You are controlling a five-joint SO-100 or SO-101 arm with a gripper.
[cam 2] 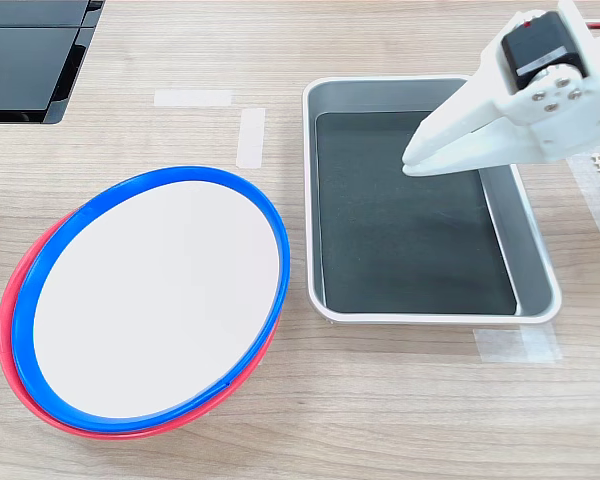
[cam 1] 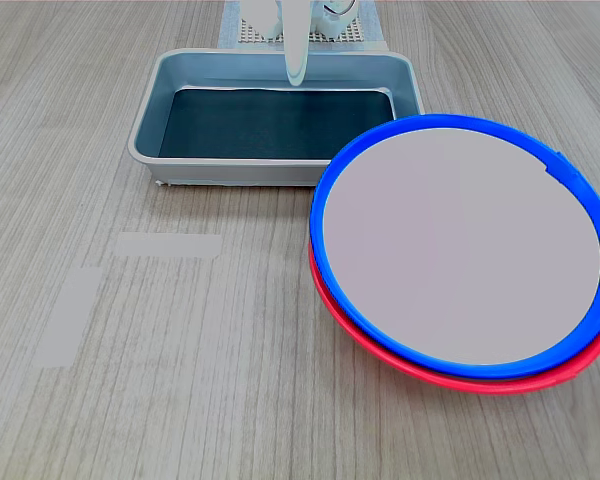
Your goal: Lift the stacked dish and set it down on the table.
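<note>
The stacked dish (cam 1: 460, 245) (cam 2: 155, 300), a big shallow plate with a bright blue rim and pale centre, rests on a red-rimmed plate (cam 1: 430, 372) (cam 2: 12, 300) of the same size. The pair sits on the table (cam 1: 230, 400) (cam 2: 400, 400), on the first exterior view's right and the second exterior view's left. My white gripper (cam 1: 296, 75) (cam 2: 415, 158) hangs over the grey tray, well away from the plates. Its jaws are shut with nothing between them.
A grey metal tray (cam 1: 145, 130) (cam 2: 310, 200) with a dark bottom lies beside the plates, under the gripper. Pale tape strips (cam 1: 168, 244) (cam 2: 250, 137) mark the wood. A black panel (cam 2: 25, 55) fills the second exterior view's top left corner.
</note>
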